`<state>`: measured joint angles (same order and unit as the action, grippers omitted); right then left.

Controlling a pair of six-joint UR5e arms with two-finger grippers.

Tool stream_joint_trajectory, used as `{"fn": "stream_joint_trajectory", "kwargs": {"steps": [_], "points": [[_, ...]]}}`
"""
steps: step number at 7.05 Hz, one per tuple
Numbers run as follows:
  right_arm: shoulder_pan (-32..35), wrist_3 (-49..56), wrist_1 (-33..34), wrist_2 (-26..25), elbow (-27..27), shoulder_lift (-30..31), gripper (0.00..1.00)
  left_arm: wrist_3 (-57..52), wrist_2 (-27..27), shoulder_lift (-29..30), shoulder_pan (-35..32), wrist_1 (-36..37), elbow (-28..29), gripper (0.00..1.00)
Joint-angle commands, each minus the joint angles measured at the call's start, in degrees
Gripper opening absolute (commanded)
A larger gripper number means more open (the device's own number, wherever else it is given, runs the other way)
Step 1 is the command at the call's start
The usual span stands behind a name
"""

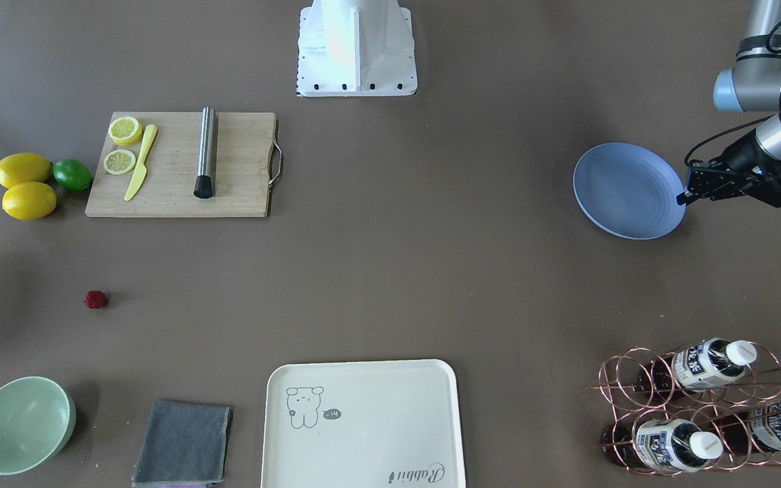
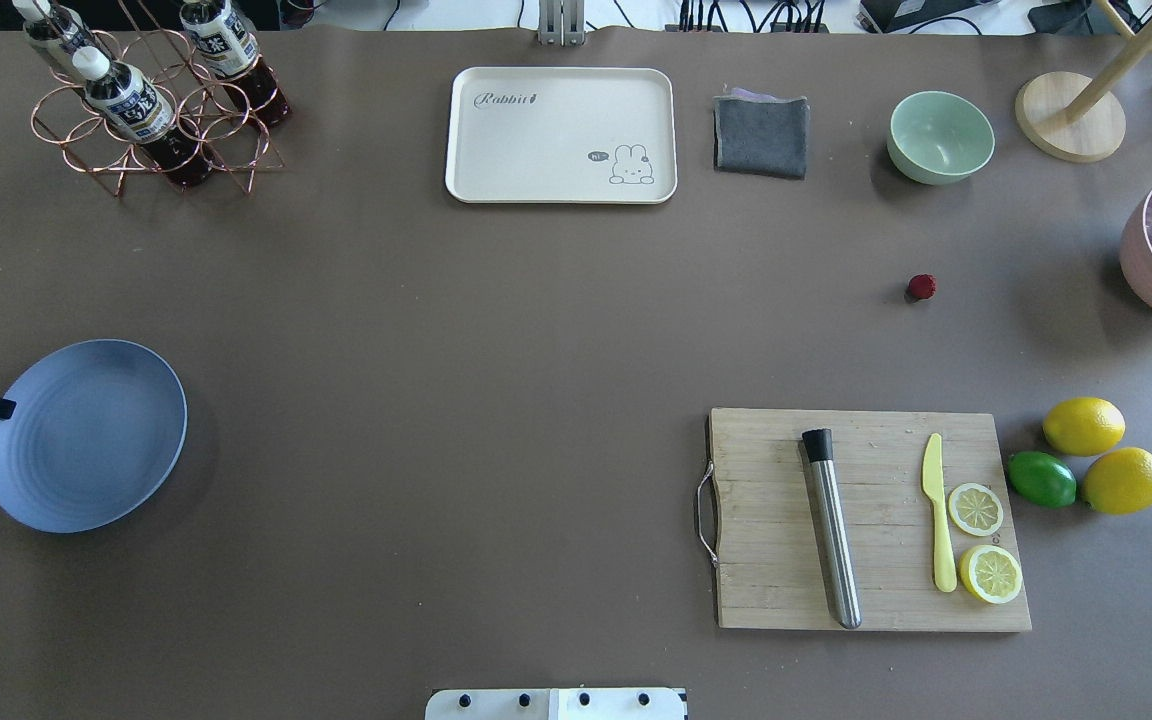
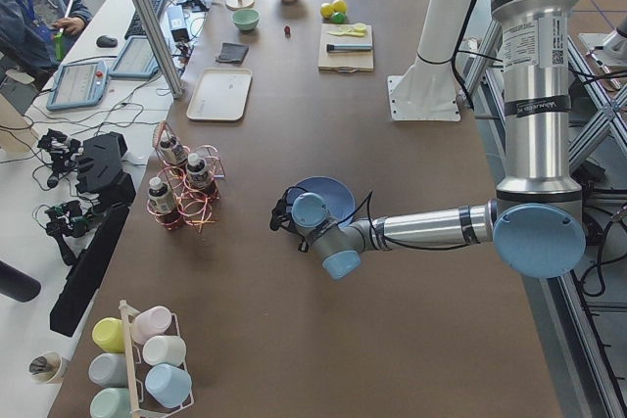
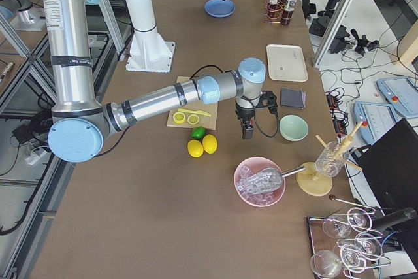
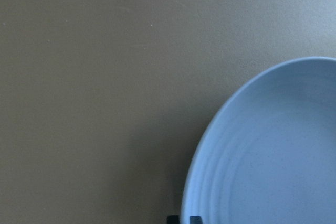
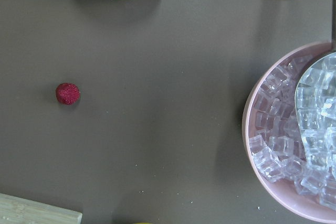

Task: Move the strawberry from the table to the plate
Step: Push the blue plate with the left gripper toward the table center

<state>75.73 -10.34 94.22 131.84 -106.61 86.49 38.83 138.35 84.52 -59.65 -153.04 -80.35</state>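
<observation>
Cream tray [image 1: 363, 420] sits closest to the front-facing camera and has nothing to do with the job. In that view the strawberry [image 1: 95, 299] lies alone on the bare desk [image 1: 390, 285]. Way across from it, the left tool [image 1: 682, 198] is at the rim of the plate [image 1: 624, 193].

Overhead, the berry is between the green bowl [image 2: 941, 135] and the cutting board [image 2: 866, 520], well apart from the left tool and its plate.

From the left side camera, the plate is right at the left tool's tip and the berry is far down the desk.

From the right side camera, the right tool [image 4: 248, 135] hangs over the desk pointing down, with the pink ice bowl [image 4: 260, 181] near it. Its fingers are apart.

On the left wrist cam, two fingertips [image 5: 173, 220] sit close together straddling the plate rim, so it looks clamped on the plate.

On the right wrist cam, the berry is off to the side of the tool away from the ice bowl, and no fingers show.

Looks like the approach step. The right tool should probably shift until the berry is dead centre underneath and stay spread wider than it. Then it can drop straight and close gently, since something that small and round could roll out of an off-centre pinch.
</observation>
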Motion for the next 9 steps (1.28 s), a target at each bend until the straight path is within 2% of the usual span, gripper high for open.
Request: {"fn": "stream_joint_trajectory", "kwargs": {"steps": [1,3,6,7,9], "points": [[-0.1,0.0,0.0,0.0,0.0,0.0,1.0,7.8,4.7,5.6,-2.9,0.7,-0.4,0.0],[-0.1,-0.2,0.1,0.0,0.1,0.0,1.0,19.3,3.7,16.0,-1.9,2.8,0.1,0.0],[-0.1,-0.6,0.1,0.0,0.2,0.0,1.0,26.4,-7.2,27.0,8.8,10.3,-0.1,0.0],[-0.1,-0.6,0.1,0.1,0.2,0.0,1.0,29.1,-12.6,31.4,14.2,13.6,-0.2,0.0],[-0.1,-0.5,0.1,0.0,0.3,0.0,1.0,32.2,-17.7,37.8,19.0,18.9,-0.1,0.0]]}}
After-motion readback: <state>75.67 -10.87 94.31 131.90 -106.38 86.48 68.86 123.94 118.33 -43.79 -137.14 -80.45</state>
